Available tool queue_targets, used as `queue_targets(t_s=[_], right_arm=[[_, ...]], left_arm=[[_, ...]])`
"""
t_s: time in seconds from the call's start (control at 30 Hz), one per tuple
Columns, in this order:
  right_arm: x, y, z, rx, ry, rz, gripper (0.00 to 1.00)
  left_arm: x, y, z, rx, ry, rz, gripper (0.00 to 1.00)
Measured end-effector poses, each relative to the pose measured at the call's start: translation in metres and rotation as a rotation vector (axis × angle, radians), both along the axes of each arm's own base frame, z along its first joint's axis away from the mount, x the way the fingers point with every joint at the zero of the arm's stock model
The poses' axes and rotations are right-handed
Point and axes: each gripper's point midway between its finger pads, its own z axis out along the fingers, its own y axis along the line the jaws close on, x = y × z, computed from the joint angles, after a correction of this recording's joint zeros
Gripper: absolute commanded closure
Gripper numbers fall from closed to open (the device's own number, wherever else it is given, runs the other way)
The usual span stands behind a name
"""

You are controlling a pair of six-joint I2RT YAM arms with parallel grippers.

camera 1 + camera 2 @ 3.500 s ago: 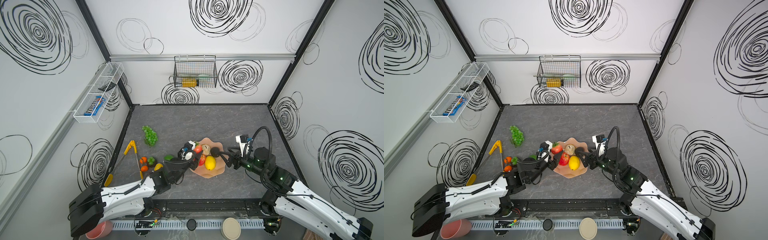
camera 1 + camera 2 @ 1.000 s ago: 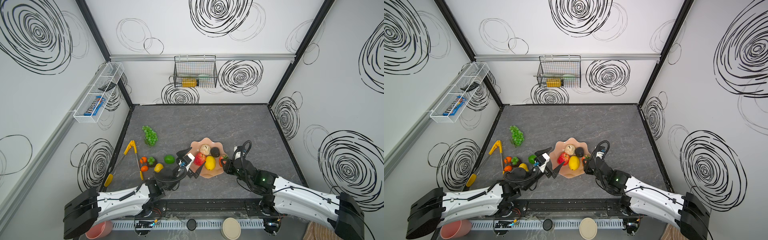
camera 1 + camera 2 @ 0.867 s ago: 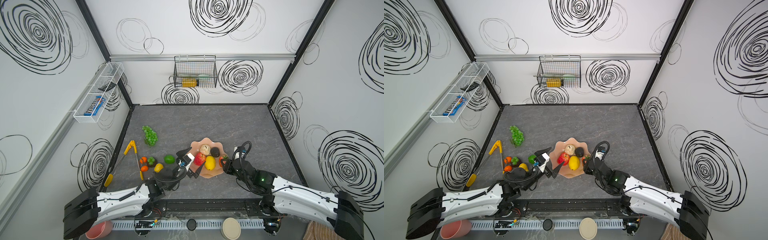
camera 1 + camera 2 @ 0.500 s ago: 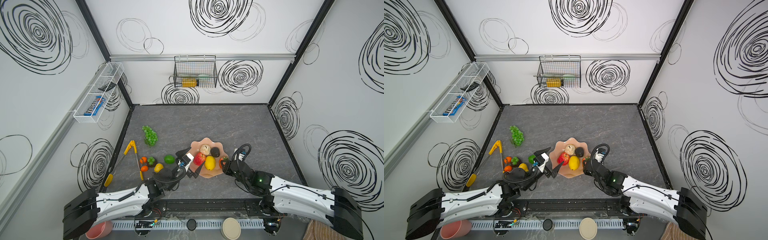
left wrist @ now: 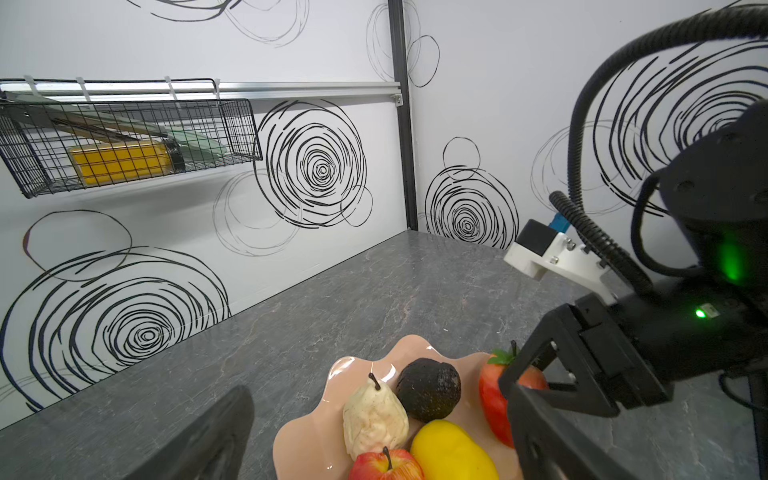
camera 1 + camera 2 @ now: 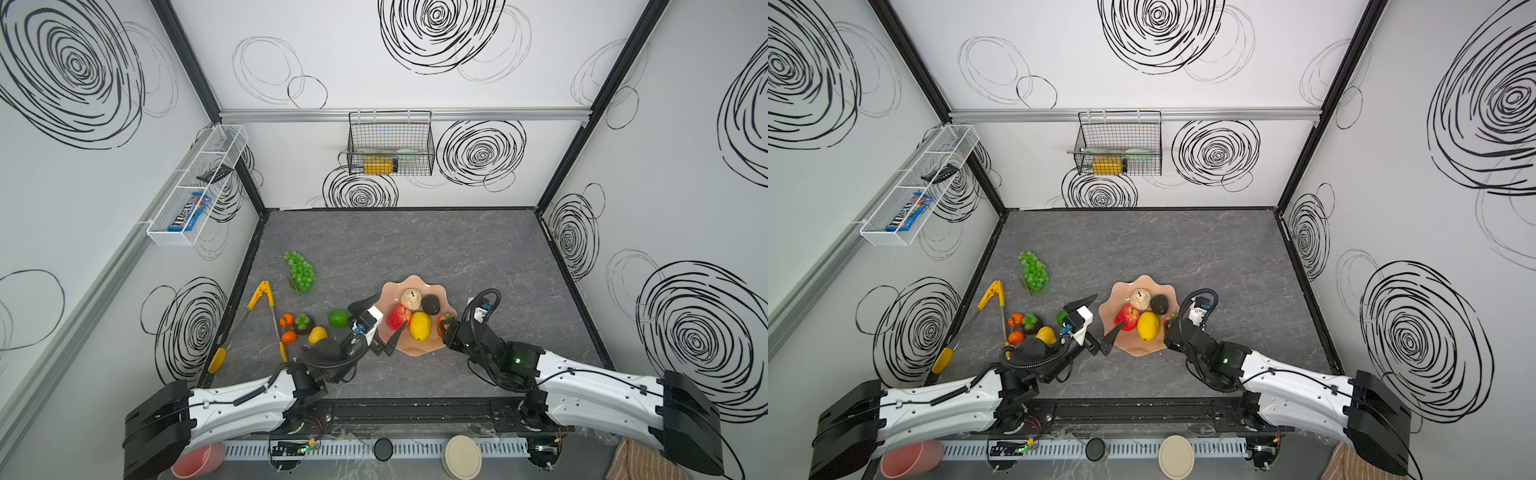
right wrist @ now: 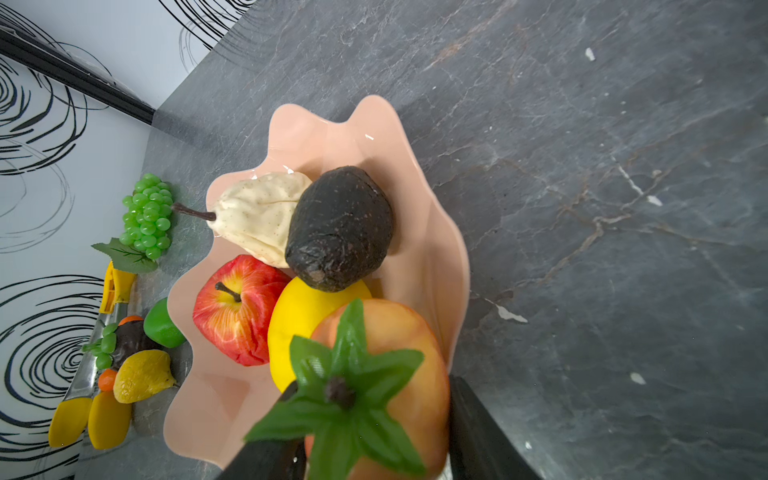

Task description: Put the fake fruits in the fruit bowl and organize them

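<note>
Right gripper (image 6: 446,331): low at the bowl's right edge, jaws pressed against both sides of the strawberry (image 7: 395,332); from the wrist view it looks like a grip.
Strawberry axis: the leafy cap faces back along the gripper and the tip points into the bowl, beside the lemon (image 6: 419,326).
Left gripper (image 6: 393,308): jaws wide apart and empty, hovering over the bowl's left rim by the apple (image 6: 399,316).
Fruit bowl (image 6: 417,350): also holds the pear (image 6: 410,298) and avocado (image 6: 431,304).
Loose fruits: the lime (image 6: 338,318) is just left of the left gripper, the grape bunch (image 6: 300,272) farthest back.
Judgement: the strawberry only needs releasing. The leftover fruit lies on the left arm's side.
</note>
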Motion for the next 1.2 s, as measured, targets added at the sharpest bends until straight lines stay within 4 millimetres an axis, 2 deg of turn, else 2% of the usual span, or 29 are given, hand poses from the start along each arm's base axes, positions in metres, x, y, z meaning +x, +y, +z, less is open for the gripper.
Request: queue_targets(t_s=[0.37, 0.63, 0.73, 0.87, 1.03, 1.2], right_arm=[[-0.001, 0.0, 0.001, -0.003, -0.004, 0.006, 0.35], [-0.001, -0.001, 0.007, 0.002, -0.023, 0.015, 0.35], [-0.001, -0.004, 0.013, -0.012, -0.044, 0.023, 0.31], [-0.001, -0.008, 0.031, -0.032, -0.118, 0.067, 0.28], [-0.001, -0.014, 0.065, -0.047, -0.26, 0.131, 0.27], [0.006, -0.021, 0.082, -0.067, -0.338, 0.177, 0.25]], left_arm=[[0.001, 0.002, 0.0, -0.001, 0.001, 0.012, 0.01], [0.002, 0.002, 0.001, -0.008, 0.0, 0.018, 0.01], [0.004, 0.003, -0.002, -0.007, 0.02, 0.027, 0.01], [0.015, 0.004, -0.007, -0.006, 0.082, 0.06, 0.01], [0.035, 0.014, -0.006, -0.046, 0.182, 0.132, 0.0], [0.055, 0.021, -0.009, -0.075, 0.338, 0.218, 0.04]])
